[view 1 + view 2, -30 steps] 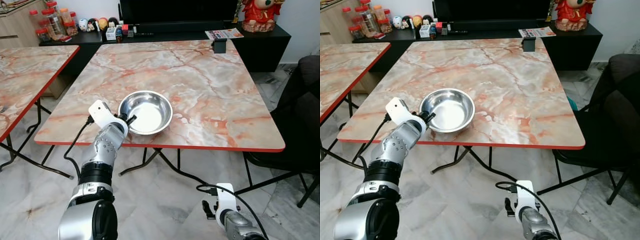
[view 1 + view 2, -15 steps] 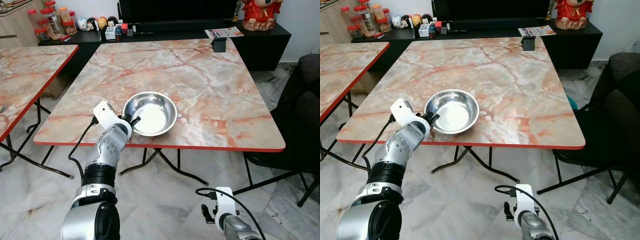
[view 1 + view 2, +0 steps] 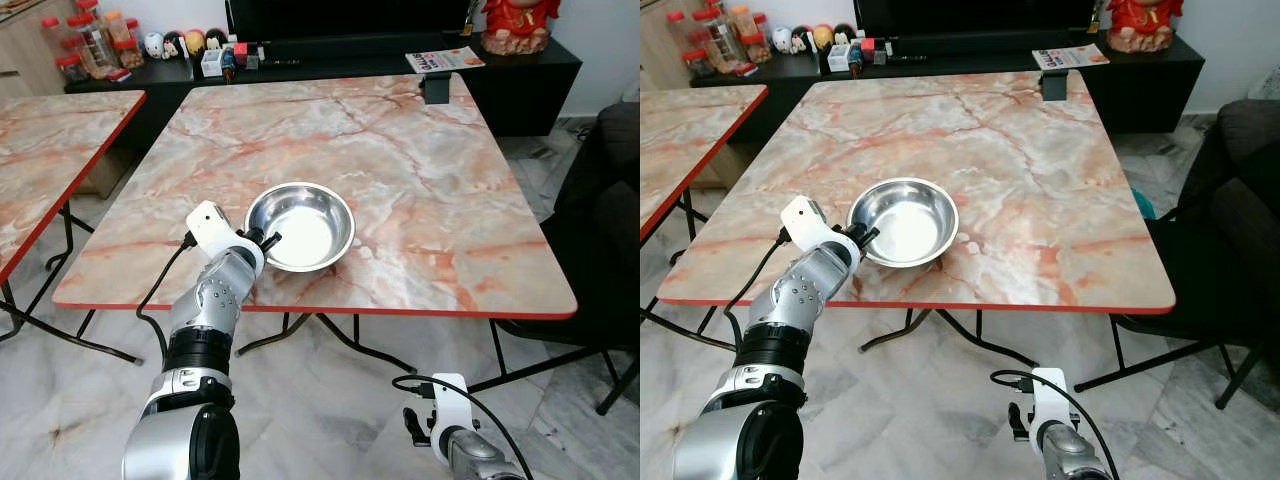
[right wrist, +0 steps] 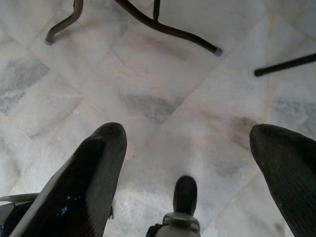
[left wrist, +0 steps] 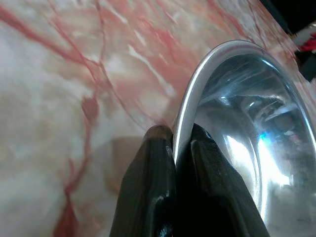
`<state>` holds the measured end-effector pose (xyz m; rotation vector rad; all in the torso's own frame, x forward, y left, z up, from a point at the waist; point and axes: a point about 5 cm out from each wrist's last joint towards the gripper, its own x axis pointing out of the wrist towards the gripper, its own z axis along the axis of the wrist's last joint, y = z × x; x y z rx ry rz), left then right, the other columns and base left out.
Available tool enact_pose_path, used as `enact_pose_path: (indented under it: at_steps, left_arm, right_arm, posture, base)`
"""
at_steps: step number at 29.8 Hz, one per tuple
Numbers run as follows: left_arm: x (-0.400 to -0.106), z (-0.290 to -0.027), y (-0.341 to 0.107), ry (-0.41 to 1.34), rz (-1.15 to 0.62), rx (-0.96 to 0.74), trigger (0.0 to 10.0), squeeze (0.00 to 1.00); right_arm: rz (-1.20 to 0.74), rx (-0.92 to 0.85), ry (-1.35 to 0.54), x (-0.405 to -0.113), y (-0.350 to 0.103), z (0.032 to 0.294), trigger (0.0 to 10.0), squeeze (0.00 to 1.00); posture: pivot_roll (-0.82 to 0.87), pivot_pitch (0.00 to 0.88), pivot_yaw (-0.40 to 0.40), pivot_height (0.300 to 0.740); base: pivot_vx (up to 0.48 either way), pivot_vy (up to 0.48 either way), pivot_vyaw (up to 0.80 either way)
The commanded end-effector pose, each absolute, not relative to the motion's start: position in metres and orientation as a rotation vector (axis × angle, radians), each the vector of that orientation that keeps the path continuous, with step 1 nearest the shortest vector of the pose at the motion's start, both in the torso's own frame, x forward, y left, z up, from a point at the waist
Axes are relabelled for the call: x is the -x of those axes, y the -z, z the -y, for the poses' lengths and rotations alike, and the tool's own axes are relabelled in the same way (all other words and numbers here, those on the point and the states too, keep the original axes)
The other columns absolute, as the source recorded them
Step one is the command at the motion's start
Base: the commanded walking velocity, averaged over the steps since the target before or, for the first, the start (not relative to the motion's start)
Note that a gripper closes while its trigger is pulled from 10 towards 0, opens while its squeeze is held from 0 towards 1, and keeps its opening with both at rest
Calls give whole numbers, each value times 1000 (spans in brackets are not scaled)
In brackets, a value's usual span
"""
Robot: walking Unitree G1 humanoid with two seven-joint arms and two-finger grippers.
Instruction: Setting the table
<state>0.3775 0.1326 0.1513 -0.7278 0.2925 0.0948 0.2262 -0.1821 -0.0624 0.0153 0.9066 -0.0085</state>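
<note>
**Inspector A:** Item under review: one steel bowl (image 3: 300,226). Location?

**Inspector B:** Held above the marble-patterned table (image 3: 430,210) with the red edging, toward the robot's side and left of the table's middle. It is upright, mouth facing the ceiling, base clear of the top as far as the head views show.

**Inspector A:** Long axis or heading?

**Inspector B:** The bowl is round, so it has no long axis and no heading to record; only its opening direction, which is up.

**Inspector A:** Left gripper (image 5: 181,140)?

**Inspector B:** At the bowl's rim on the side nearest the robot's left. In the wrist view its two black fingers (image 5: 155,168) are closed upon the thin rim, one outside the wall and one inside. The silver forearm rises from below the table edge to reach it.

**Inspector A:** Right gripper (image 4: 187,148)?

**Inspector B:** Hanging low beside the robot, over the pale tiled floor (image 4: 163,89). Its fingers stand wide apart with nothing between them. Dark table legs (image 4: 168,29) cross the floor ahead of it.

**Inspector A:** Surroundings?

**Inspector B:** A second table (image 3: 50,150) of the same pattern stands to the left. A black cabinet (image 3: 520,70) runs along the far wall with small items and jars (image 3: 85,45) on it. A small dark object (image 3: 437,90) rests at the main table's far edge. A dark chair (image 3: 605,230) stands at the right.
</note>
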Motion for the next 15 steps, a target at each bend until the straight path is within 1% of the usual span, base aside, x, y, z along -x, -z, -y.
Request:
enact_pose_path:
  at_steps: [1, 15]
  left_arm:
    - [-380, -138, -161, -98, -247, 728, 10000, 0]
    - [-379, -140, -162, -104, -244, 723, 10000, 0]
  right_arm:
    - [-897, -20, 0, -229, 61, 180, 10000, 0]
    - [-898, -19, -6, -230, 60, 179, 10000, 0]
  posture:
    - [-102, 13, 85, 740]
    - [-98, 16, 85, 740]
  base:
    - [300, 0, 0]
    - [303, 0, 0]
